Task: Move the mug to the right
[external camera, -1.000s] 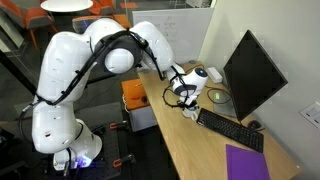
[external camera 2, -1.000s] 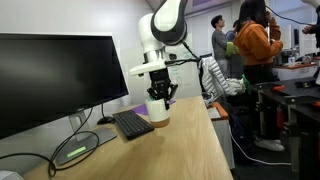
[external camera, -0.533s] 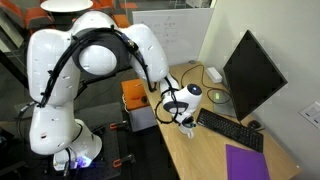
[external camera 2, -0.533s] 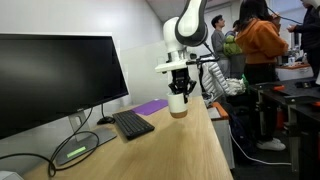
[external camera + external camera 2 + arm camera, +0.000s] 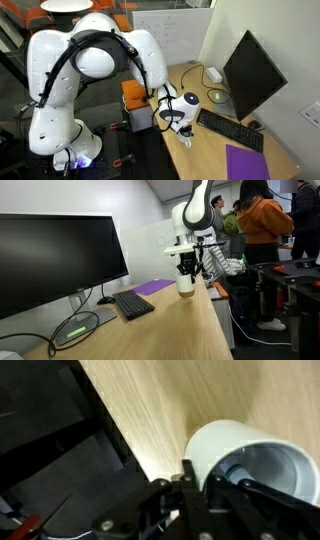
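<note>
The mug (image 5: 186, 133) is small, white and cylindrical with a light inside. It hangs in my gripper (image 5: 180, 122) near the desk's edge by the robot base. In an exterior view the mug (image 5: 186, 285) sits low over the wooden desk under the gripper (image 5: 187, 272); I cannot tell whether it touches the top. In the wrist view the gripper (image 5: 203, 478) is shut on the mug's (image 5: 250, 448) rim wall, one finger outside and one inside. The handle is hidden.
A black keyboard (image 5: 230, 130) (image 5: 132, 303) and a monitor (image 5: 252, 72) (image 5: 55, 260) stand on the desk. A purple pad (image 5: 247, 163) (image 5: 153, 286) lies past the keyboard. A small white box (image 5: 218, 97) (image 5: 76, 332) lies by the monitor. An orange box (image 5: 137, 100) and people (image 5: 258, 230) are beside the desk.
The gripper has carried the mug from beside the keyboard toward the desk edge, away from the monitor; it moved rightward in the view facing the screen.
</note>
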Motion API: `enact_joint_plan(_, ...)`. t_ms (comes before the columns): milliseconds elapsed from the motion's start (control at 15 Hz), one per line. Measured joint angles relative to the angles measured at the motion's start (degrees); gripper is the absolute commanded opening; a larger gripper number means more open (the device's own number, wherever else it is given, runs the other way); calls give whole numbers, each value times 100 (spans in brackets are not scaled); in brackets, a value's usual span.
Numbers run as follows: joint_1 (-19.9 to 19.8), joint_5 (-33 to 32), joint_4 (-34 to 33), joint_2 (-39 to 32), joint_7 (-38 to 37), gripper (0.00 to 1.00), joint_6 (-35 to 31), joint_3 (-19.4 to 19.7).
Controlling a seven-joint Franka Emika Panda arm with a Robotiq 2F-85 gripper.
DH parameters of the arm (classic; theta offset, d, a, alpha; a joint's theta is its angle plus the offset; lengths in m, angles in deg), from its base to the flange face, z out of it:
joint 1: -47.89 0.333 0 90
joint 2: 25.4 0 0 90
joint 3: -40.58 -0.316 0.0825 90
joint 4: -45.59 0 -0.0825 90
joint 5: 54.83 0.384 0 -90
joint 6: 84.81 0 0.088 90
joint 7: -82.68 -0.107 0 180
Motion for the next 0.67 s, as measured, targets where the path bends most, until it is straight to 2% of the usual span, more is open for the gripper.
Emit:
enact_joint_plan(333,-13,0,-23,-173,0,3,-34,36)
enact_joint_plan(667,-2,1,-146,-430,62,3,-354,4)
